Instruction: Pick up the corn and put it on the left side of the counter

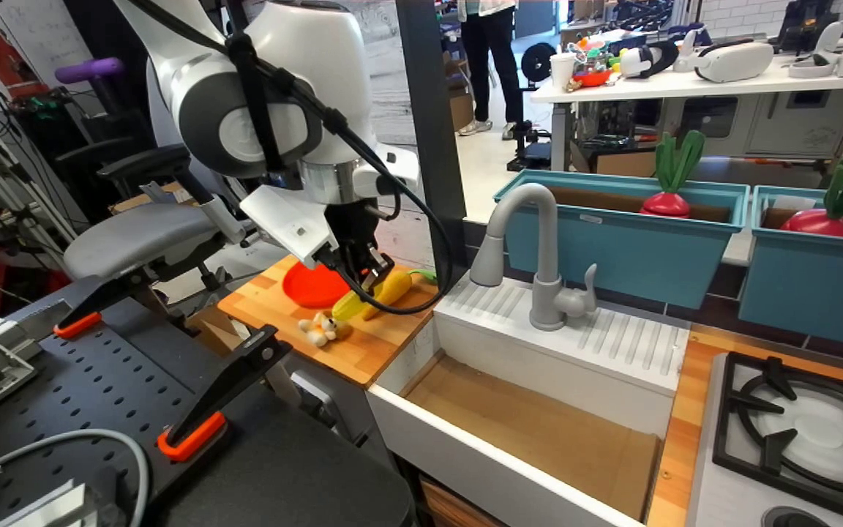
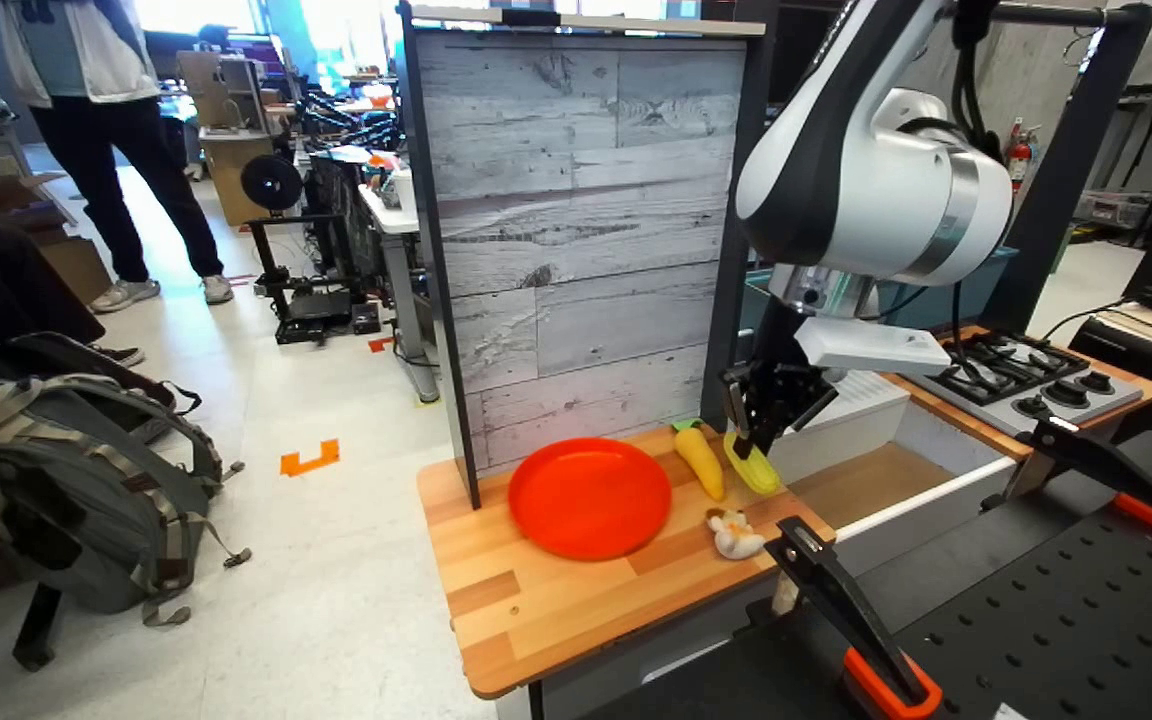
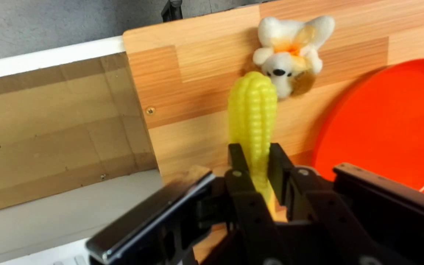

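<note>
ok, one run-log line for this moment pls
gripper: closed on corn | corn: between sink and red plate | contact with counter: can't tell | white plush: near corn tip | release: not yet

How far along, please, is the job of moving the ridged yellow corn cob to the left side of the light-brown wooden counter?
Done: the black gripper looks shut on the ridged yellow corn cob. In hand: it holds the cob over the counter near the white sink; whether it is lifted clear is hard to tell. Left: carrying it to the left side, presumably past the round red plate, and releasing it.
</note>
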Motion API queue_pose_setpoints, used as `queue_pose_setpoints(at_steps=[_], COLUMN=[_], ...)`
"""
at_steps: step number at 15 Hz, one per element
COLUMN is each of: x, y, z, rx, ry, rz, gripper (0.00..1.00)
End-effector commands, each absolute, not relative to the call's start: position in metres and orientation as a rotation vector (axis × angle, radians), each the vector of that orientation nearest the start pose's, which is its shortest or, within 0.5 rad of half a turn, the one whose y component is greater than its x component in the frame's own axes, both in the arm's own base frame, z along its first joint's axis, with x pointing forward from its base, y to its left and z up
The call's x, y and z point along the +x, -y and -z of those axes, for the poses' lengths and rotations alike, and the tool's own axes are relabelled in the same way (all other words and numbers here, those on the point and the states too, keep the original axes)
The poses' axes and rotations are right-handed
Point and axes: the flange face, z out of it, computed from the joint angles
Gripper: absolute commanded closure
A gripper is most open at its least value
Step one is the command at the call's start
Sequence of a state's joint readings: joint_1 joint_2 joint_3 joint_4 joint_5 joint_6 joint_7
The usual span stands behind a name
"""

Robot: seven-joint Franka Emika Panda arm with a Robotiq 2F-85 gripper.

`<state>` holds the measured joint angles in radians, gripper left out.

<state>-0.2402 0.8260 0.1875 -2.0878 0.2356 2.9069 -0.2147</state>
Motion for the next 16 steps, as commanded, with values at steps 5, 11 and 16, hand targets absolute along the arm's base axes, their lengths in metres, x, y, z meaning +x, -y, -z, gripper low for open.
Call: queue_pose_setpoints(at_steps=[5, 11, 16], x=[0.542, 0.547, 0.538], y=[-0.026, -0.098, -0.148], z=[-0.094, -0.09, -0.064], rx=[-2.911, -2.867, -2.861], ry=[0.03, 0.216, 0.396], rz=[0.135, 0.09, -0.023], gripper=[0.95, 0.95, 0.95])
